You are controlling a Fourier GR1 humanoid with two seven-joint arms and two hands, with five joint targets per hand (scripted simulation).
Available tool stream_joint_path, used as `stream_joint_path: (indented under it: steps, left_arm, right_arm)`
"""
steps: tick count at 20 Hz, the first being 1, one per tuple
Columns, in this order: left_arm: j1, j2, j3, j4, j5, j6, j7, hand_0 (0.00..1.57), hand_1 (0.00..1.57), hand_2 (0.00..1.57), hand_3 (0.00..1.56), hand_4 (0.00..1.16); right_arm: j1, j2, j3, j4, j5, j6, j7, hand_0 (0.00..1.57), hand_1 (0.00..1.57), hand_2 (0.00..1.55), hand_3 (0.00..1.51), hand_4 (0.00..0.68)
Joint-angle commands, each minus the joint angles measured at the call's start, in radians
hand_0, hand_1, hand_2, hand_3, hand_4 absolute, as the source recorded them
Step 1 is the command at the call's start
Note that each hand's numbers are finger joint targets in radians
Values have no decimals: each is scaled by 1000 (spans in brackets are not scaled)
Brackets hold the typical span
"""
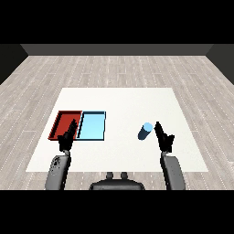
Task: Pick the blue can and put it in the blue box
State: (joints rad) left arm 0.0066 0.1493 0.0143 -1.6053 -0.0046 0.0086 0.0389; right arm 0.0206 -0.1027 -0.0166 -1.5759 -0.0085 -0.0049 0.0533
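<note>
A blue can [145, 131] stands slightly tilted on the white table [128, 100], right of centre. My right hand [164, 135] is just to the right of the can, fingers straight and open, apart from it by a small gap. The light blue tray [92, 125] lies left of centre with nothing in it. My left hand [67, 136] hovers over the near edge where the two trays meet, fingers relaxed and open, holding nothing.
A red tray [64, 123] lies directly left of the light blue tray, touching it. The white table ends near my forearms at the front; wooden floor surrounds it.
</note>
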Motion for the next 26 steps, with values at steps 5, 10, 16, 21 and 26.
stream_joint_path:
  steps: [5, 10, 16, 21, 26]
  left_arm:
    - [-3, -47, -27, 41, -8, -21, -33, 0, 0, 0, 0, 0]
    - [-24, -121, 25, -79, 126, -51, -320, 0, 0, 0, 0, 0]
    - [-28, -134, 20, 41, 101, -79, -475, 0, 0, 0, 0, 0]
    - [-47, -133, 25, 78, 90, -74, -494, 0, 0, 0, 0, 0]
    - [6, -133, 21, 11, 115, -73, -454, 0, 0, 0, 0, 0]
  right_arm:
    - [-94, -164, -182, 132, -123, 176, -99, 0, 0, 0, 0, 0]
    - [-102, -120, -223, 87, -302, 318, -298, 0, 0, 0, 0, 0]
    - [-115, -188, -287, 210, -342, 439, -376, 0, 0, 0, 0, 0]
    - [-70, -142, -259, 225, -267, 426, -459, 0, 0, 0, 0, 0]
    - [-187, -187, -279, 317, -278, 415, -397, 0, 0, 0, 0, 0]
